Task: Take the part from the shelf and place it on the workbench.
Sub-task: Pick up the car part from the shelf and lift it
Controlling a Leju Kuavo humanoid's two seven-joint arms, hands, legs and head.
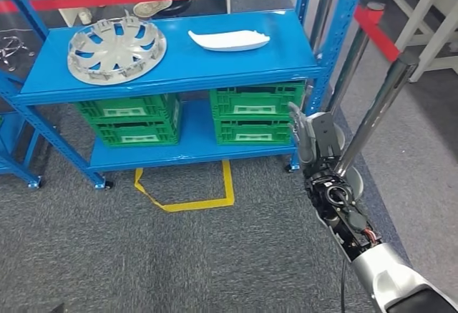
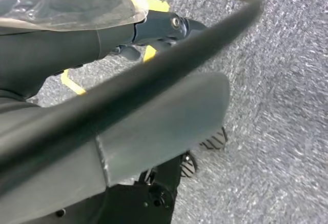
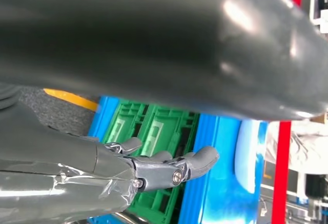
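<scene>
Blue shelf (grey carpet)

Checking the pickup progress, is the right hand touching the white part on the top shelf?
Apart. The head view shows the right hand empty below shelf level, with blue shelf between it and the white part.

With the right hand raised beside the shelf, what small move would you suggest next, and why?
Probably lift the right hand higher and reach in toward the white part. The hand is open and holds nothing, at the level of the green crates by the shelf's end post, below the top shelf where the part lies. The wheel cover lies farther away.
</scene>
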